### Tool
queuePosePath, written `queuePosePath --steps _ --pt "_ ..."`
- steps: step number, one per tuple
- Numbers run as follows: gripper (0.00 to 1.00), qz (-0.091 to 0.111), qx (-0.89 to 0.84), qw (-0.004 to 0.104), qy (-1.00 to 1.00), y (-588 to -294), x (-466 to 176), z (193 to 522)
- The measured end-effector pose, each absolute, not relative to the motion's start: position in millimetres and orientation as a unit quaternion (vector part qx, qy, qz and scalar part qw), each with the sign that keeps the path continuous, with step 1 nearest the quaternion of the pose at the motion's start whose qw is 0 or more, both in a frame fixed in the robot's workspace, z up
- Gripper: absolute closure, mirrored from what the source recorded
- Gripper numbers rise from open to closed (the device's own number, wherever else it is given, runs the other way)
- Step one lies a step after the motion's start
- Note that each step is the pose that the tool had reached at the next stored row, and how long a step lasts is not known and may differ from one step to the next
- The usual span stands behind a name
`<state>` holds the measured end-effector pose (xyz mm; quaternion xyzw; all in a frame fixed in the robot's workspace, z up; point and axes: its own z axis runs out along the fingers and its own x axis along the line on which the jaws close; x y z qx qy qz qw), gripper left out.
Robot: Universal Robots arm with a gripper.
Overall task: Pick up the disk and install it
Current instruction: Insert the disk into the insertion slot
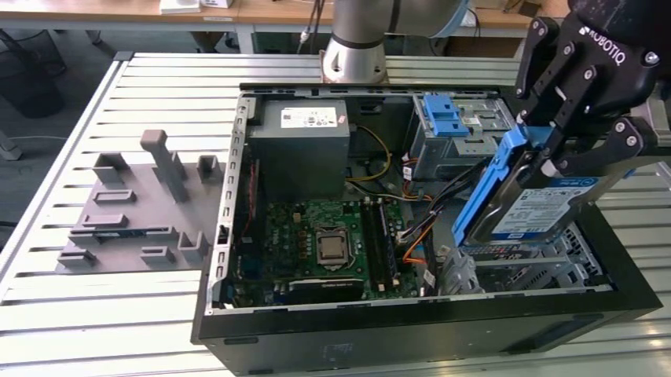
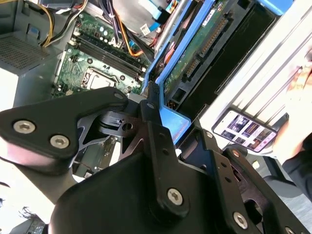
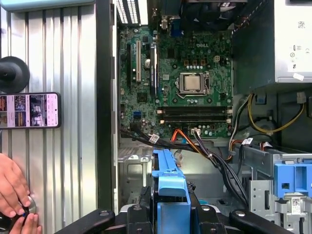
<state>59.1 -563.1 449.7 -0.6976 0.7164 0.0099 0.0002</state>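
My gripper (image 1: 571,157) is shut on the disk (image 1: 537,210), a silver drive with a white-and-blue label in a blue carrier frame. I hold it on edge and tilted, above the metal bay (image 1: 524,271) at the exterior view's right side of the open computer case (image 1: 419,322). In the second wrist view the disk's green circuit side (image 2: 195,53) and blue frame show between my black fingers (image 2: 152,117). In the first wrist view the blue carrier (image 3: 168,180) rises from my gripper (image 3: 168,214), over the case floor.
Inside the case lie the motherboard (image 1: 325,236), loose cables (image 3: 214,156), the grey power-supply box (image 1: 304,145) and a silver cage with a blue latch (image 1: 451,126). A grey fixture plate (image 1: 137,212) sits on the slatted table. A phone (image 3: 30,110) and a person's hand (image 3: 12,192) are beside the case.
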Motion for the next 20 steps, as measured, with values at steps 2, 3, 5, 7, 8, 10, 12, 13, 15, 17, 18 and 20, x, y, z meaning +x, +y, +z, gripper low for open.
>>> queuePosePath --steps 2,3,5,7,8,10,12,13,15,17,18,20 --pt "0.64 0.010 -0.699 0.000 0.716 -563 61 449" --pt "0.64 0.010 -0.700 0.000 0.714 -563 62 448" --pt "0.64 0.010 -0.702 0.000 0.713 -564 63 448" --pt "0.64 0.010 -0.702 0.000 0.713 -564 65 447" --pt "0.64 0.010 -0.702 0.000 0.712 -564 66 446" --pt "0.64 0.010 -0.702 0.000 0.713 -564 68 445" --pt "0.64 0.010 -0.702 0.000 0.713 -564 69 444" --pt "0.64 0.010 -0.702 0.000 0.713 -564 70 443" --pt "0.64 0.010 -0.702 0.000 0.713 -564 71 442" --pt "0.64 0.010 -0.702 0.000 0.713 -564 73 441" --pt "0.64 0.010 -0.702 0.000 0.713 -564 73 441" --pt "0.64 0.010 -0.702 0.000 0.713 -564 75 441"
